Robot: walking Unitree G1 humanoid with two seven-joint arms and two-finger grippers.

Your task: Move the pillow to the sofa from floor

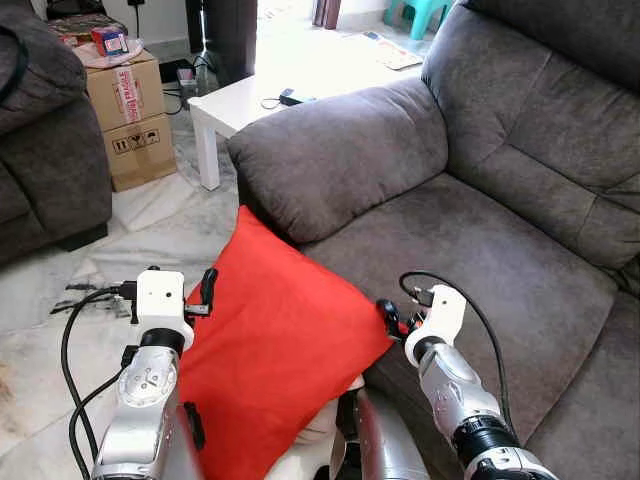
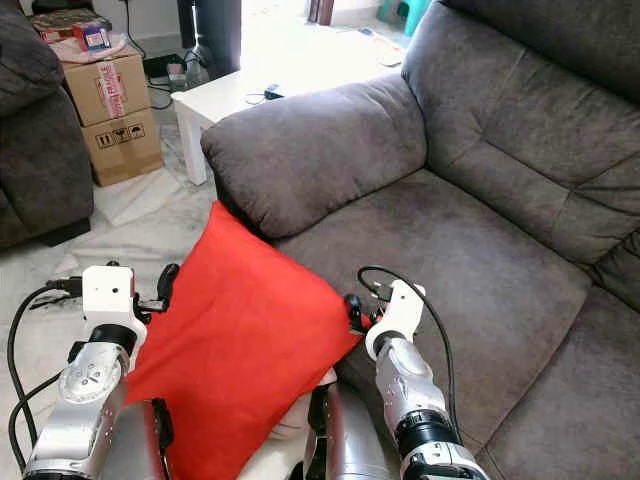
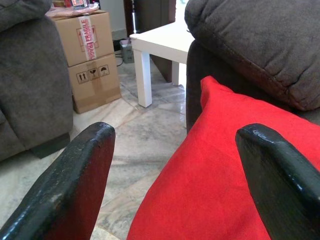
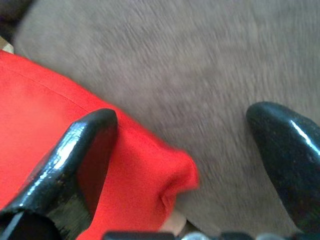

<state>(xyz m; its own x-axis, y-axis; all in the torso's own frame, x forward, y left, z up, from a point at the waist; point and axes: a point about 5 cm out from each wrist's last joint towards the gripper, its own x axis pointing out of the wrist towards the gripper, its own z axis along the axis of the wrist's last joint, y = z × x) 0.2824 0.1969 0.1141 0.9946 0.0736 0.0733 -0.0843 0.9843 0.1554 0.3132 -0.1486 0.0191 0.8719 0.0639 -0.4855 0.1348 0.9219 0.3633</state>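
Note:
A red pillow (image 1: 270,340) stands on edge in front of me, its top corner leaning against the grey sofa's armrest (image 1: 340,150) and its right corner over the front of the seat cushion (image 1: 480,270). My left gripper (image 1: 207,292) is open at the pillow's left edge; in the left wrist view its fingers (image 3: 70,185) spread wide, with the pillow (image 3: 220,185) beside one of them. My right gripper (image 1: 388,318) is open at the pillow's right corner (image 4: 175,175), which lies between its fingers (image 4: 85,150) over the grey cushion.
A white side table (image 1: 250,100) stands beyond the armrest, with a small dark object on it. Two stacked cardboard boxes (image 1: 135,120) and a second dark sofa (image 1: 40,150) are at the left. Marble floor (image 1: 60,270) lies between them, with black cables near my left arm.

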